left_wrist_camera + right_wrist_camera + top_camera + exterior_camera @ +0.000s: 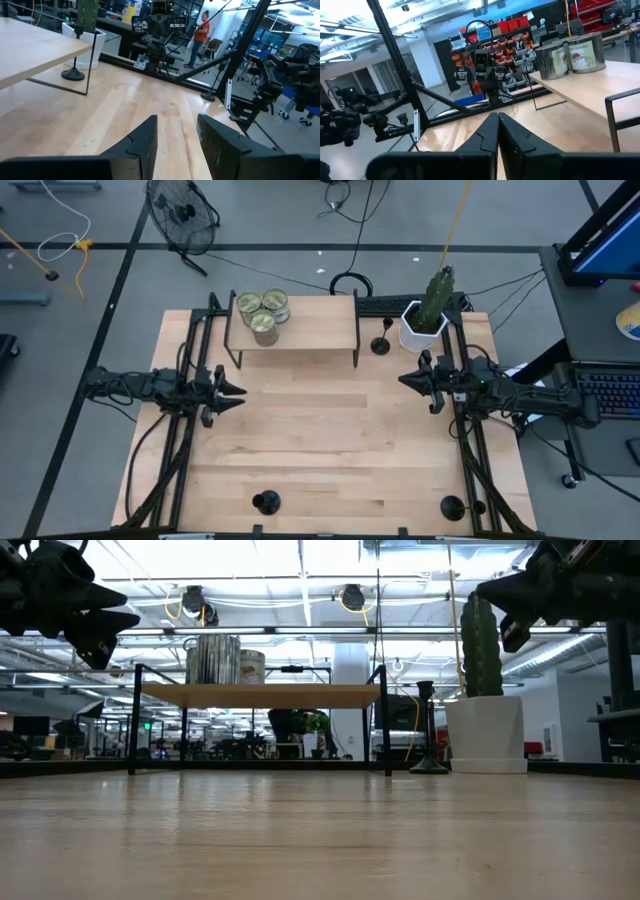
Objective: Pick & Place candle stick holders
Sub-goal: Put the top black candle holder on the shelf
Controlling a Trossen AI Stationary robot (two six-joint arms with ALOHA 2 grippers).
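I am holding both arms raised above the bench (pixel 320 450), each waiting at its own side, neither one carrying anything. The left hand (pixel 236 392) is sitting partly open with bare wood showing between its fingers (pixel 145 142); the right hand (pixel 404 380) is pressed fully shut on nothing, its fingers (pixel 487 135) meeting in a seam. The three candle stick holders are standing upright and well apart, which is leaving each one room for a grasp from the side: one candle stick holder (pixel 381 344) is just beyond the right hand, between the low wooden shelf (pixel 295 328) and the white pot of the cactus (pixel 432 305); a second (pixel 266 502) is standing far back from the left hand near the bench's front edge; the third (pixel 452 506) is standing likewise far behind the right hand. Three tins (pixel 264 311) are sitting on the shelf beyond the left hand; their labels are showing print in the right wrist view, but I am not managing to read it.
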